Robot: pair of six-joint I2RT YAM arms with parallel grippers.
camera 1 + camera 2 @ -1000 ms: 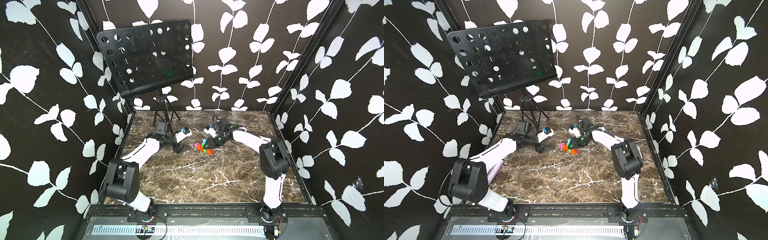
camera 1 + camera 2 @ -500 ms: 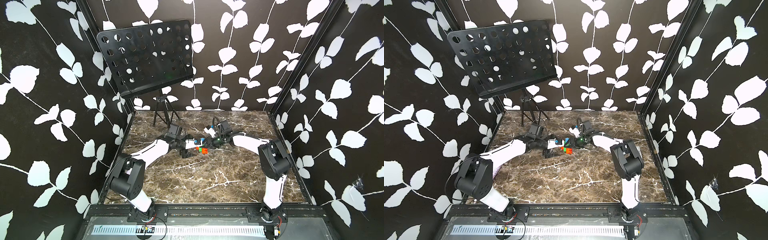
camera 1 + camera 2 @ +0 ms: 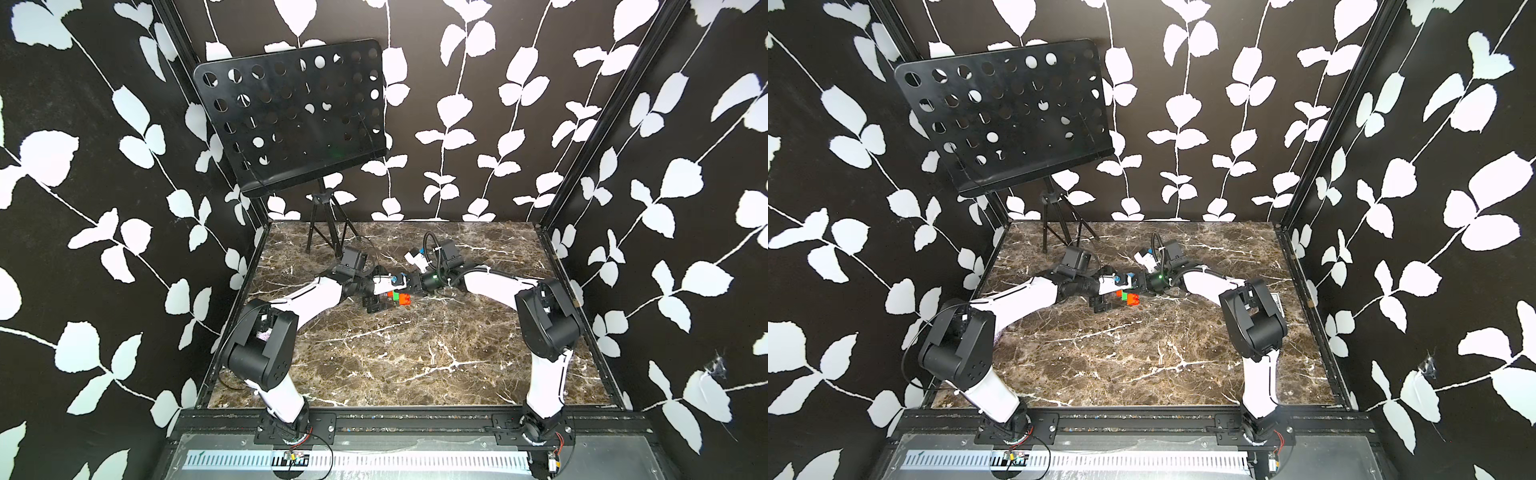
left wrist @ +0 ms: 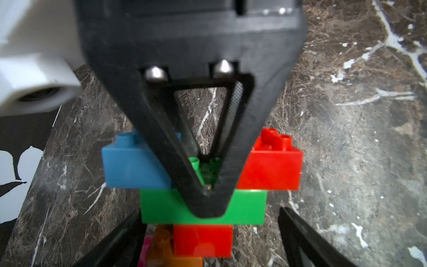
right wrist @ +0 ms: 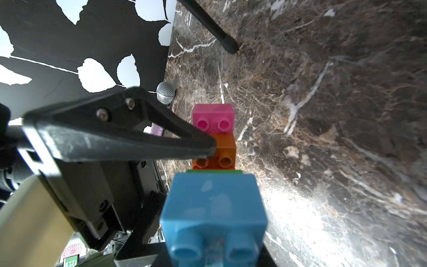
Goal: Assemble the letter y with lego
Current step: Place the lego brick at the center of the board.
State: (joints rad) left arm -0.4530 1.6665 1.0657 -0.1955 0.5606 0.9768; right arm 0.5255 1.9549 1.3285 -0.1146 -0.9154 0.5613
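Note:
The letter y (image 4: 203, 208) is held above the marble table (image 3: 415, 353). It has a blue tip (image 4: 131, 164), a red tip (image 4: 272, 166), a green bar (image 4: 249, 208) and a red (image 4: 203, 240), orange (image 5: 225, 148) and pink (image 5: 213, 115) stem. In both top views it is a small cluster (image 3: 400, 298) (image 3: 1130, 298) between the arms. My left gripper (image 4: 208, 211) (image 3: 379, 303) is open and straddles the stem. One of its fingers (image 5: 138, 143) reaches the orange brick. My right gripper (image 4: 209, 191) (image 3: 409, 287) is shut, its tips on the green bar between the two tips.
A black perforated music stand (image 3: 291, 120) rises at the back left. One tripod foot (image 5: 227, 45) rests on the marble not far from the pink end. A microphone (image 5: 165, 93) lies by the table's edge. Black leaf-patterned walls enclose three sides.
My left gripper has moved right, up to the y, and its jaws have widened around the stem. The right gripper has stayed shut at the top of the y.

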